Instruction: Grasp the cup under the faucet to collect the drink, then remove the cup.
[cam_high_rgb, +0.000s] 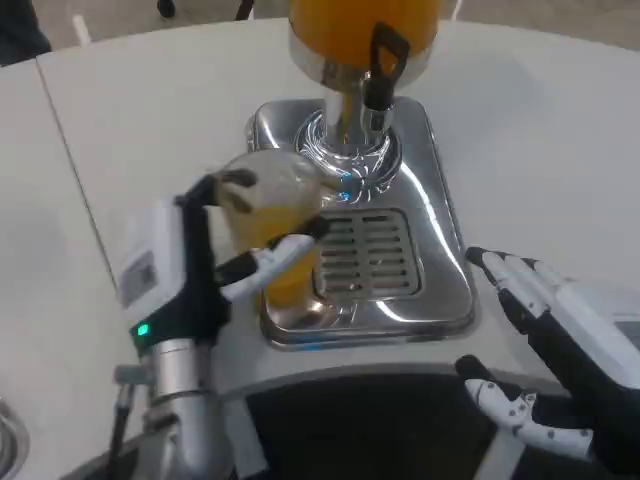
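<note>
The white table (530, 130) carries the chrome dispenser base (440, 270), apparently resting flat.

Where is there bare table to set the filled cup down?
Left hand holds the cup over the tray's left edge. Bare table lies left of the tray out to the seam, and also right of the tray above the open right hand. The tray under the faucet is mostly empty.

Nothing readable here tbh. The white back of the left hand (150, 275) carries a small grey label, but it's way too blurry to make out.
</note>
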